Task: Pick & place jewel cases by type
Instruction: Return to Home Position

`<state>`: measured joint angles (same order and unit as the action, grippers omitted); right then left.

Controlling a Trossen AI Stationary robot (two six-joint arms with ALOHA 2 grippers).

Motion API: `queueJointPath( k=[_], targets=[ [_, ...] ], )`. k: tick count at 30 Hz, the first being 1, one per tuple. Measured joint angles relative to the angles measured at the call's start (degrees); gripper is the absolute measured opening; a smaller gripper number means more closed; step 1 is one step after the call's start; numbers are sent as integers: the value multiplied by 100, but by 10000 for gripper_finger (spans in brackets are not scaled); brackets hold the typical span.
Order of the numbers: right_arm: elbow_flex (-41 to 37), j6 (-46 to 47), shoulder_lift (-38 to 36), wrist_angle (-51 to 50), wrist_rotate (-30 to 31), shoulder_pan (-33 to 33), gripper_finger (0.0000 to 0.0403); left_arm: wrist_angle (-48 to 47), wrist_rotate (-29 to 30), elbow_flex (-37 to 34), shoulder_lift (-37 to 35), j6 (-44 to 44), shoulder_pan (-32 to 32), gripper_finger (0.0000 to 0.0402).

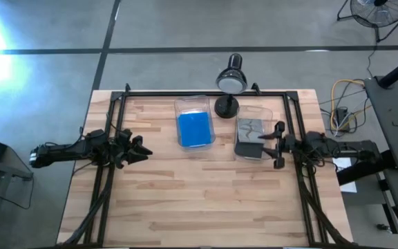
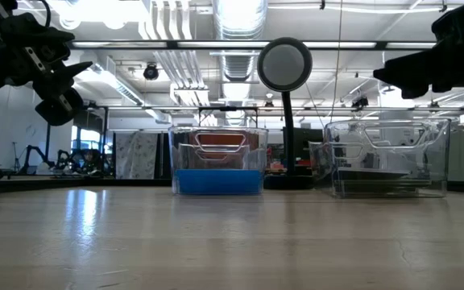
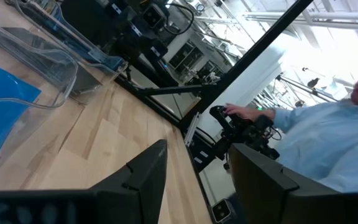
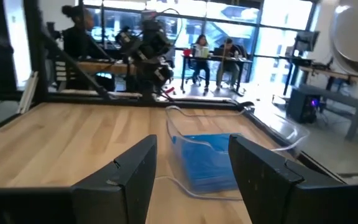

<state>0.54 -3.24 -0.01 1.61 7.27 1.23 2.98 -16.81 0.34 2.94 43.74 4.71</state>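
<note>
While both arms are raised at opposite side edges of the table (image 1: 206,200), neither has hold of anything. Left gripper (image 1: 142,149) sits near the left edge, pointing inward across the wood, well apart from both bins; its wrist view shows the two dark fingers (image 3: 143,171) parted with tabletop and the black frame at the table's edge in the gap. Right gripper (image 1: 276,146) sits at the right edge, just beside the right bin (image 1: 268,109); its fingers (image 4: 129,167) are part open, nothing between them. Blue jewel cases (image 1: 194,129) lie stacked flat inside the left bin (image 1: 183,104), filling its floor; from table height they read as a solid blue band (image 2: 218,181) at the bottom of the clear walls. Dark jewel cases (image 1: 249,131) lie inside the right bin, a low dark stack (image 2: 377,179) on its floor; the count is not readable in either bin. The bins stand side by side at the far middle of the table, apart from each other. Black desk lamp (image 1: 231,79) stands between and behind them, its round head facing down the table. No case lies loose on the tabletop. Beyond the table, a person in a light blue sleeve (image 3: 328,137) shows in the left wrist view.
</note>
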Motion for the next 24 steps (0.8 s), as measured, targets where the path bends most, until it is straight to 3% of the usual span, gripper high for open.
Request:
queueJointPath(
  k=[24],
  targets=[
    [0,220,60,14,-24,-89,194,0,-1,0,0,0,0,155]
  ],
)
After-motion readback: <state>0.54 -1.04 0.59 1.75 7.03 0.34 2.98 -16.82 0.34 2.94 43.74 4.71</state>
